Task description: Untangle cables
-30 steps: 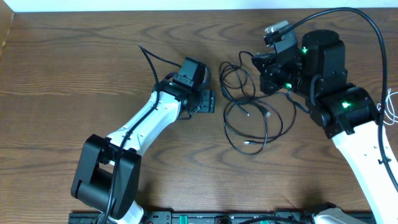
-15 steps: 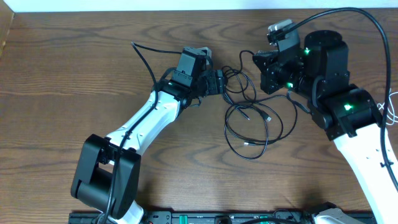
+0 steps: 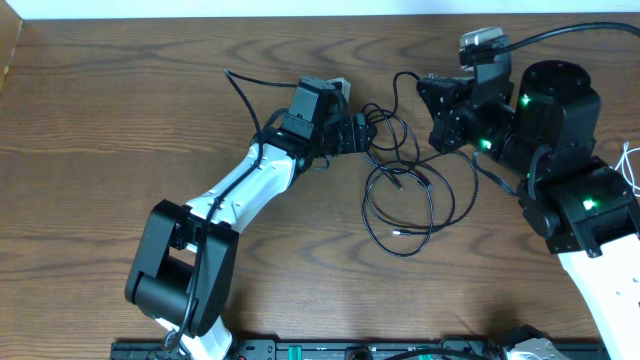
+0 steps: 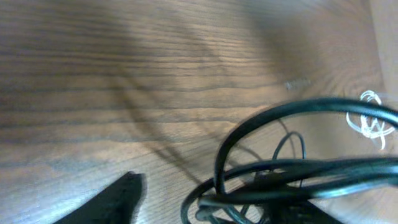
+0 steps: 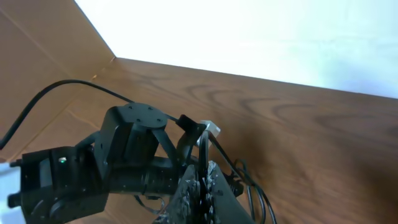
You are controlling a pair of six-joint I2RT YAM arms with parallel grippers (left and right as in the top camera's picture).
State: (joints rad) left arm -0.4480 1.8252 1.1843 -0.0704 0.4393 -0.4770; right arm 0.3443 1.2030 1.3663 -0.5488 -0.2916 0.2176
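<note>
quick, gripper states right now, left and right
left gripper: looks open, cables by its fingers
right gripper: shut on a black cable

Overhead looks straight down on the wooden surface (image 3: pixel 100 150), far enough out to take in both arms, with their bases at the bottom edge. Left wrist is held well above the surface. The black cables (image 4: pixel 280 174) are so close they blur, and the lens faces toward a white cable (image 4: pixel 372 120) far right. Right wrist sits higher, looking past the right gripper (image 5: pixel 199 180) at the left arm (image 5: pixel 130 143) and a pale wall beyond. Overhead shares the cable tangle with left wrist and the left arm with right wrist.
</note>
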